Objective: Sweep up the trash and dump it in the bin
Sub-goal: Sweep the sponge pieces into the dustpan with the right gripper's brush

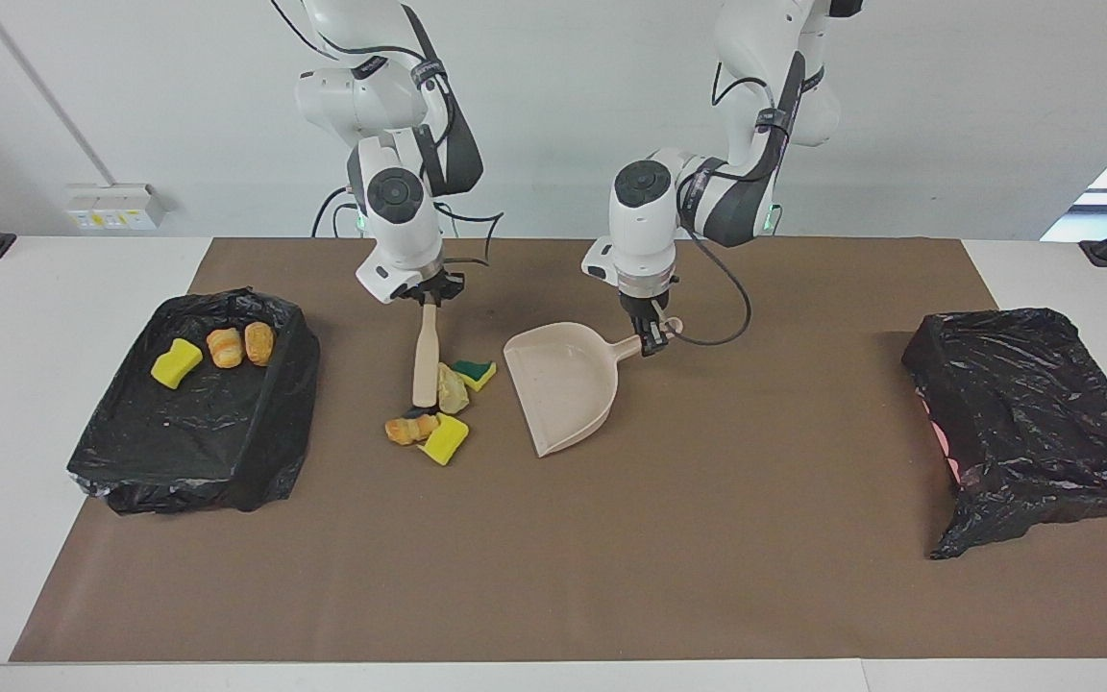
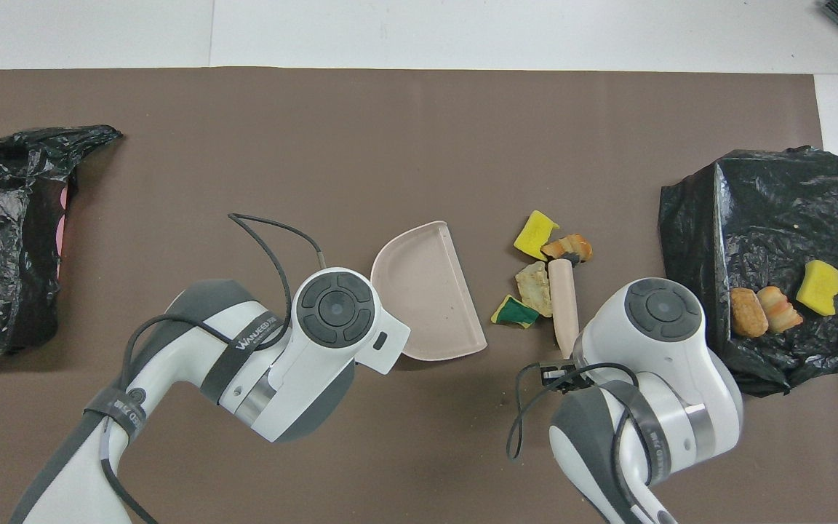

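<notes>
The trash (image 1: 433,413), small yellow and green sponge scraps and tan bread-like lumps, is partly binned: three pieces lie in the black-lined bin (image 1: 121,452) near the desk's right-arm edge, four wait mid-desk between the right end effector's (image 1: 426,291) clamped beige brush (image 1: 425,360) and the left end effector's (image 1: 651,338) gripped beige plastic dustpan (image 1: 563,384).

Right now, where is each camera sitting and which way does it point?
Facing view: high across the table, looking at the robots; both arms hang in from the top, right gripper holding the brush, left gripper holding the dustpan.
Overhead view: above the robots' end, looking steeply down; both arms enter from the bottom.
Shared: the brush, the dustpan, four loose scraps, the lined bin, seen half a turn apart.
</notes>
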Robot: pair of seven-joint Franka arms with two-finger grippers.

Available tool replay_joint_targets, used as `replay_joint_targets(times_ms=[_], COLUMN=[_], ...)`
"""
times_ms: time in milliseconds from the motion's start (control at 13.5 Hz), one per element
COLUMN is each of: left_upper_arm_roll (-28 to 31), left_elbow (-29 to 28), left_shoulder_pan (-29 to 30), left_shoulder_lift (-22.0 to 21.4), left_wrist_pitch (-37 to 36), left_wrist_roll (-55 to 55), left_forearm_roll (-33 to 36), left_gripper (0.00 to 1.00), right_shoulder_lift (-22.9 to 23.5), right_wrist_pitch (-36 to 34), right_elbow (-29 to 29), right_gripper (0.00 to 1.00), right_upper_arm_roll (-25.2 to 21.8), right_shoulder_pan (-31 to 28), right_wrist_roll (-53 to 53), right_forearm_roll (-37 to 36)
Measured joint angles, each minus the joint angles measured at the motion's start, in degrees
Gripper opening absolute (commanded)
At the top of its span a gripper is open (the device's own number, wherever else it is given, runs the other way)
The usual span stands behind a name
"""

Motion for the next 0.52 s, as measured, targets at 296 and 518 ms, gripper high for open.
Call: replay_joint_targets(times_ms=[296, 518], left_upper_arm_roll=[0.05, 0.28], left_elbow=[-1.39, -1.6], left_shoulder_pan=[-0.16, -0.11], left_shoulder_lift=[-0.86, -0.93], left_wrist_pitch=[0.27, 0.46], left_wrist_roll=[0.0, 0.03], left_forearm_roll=[0.02, 0.02], left_gripper=[0.0, 0.0], right_shoulder_lift=[0.6, 0.61], right_wrist_pitch=[1.48, 1.48], right_elbow=[0.85, 1.78], right_gripper=[0.0, 0.0], right_upper_arm_roll=[0.18, 0.2], right_shoulder_pan=[6.57, 8.09], right_wrist_roll=[1.28, 2.53], right_forearm_roll=[10.5, 19.96])
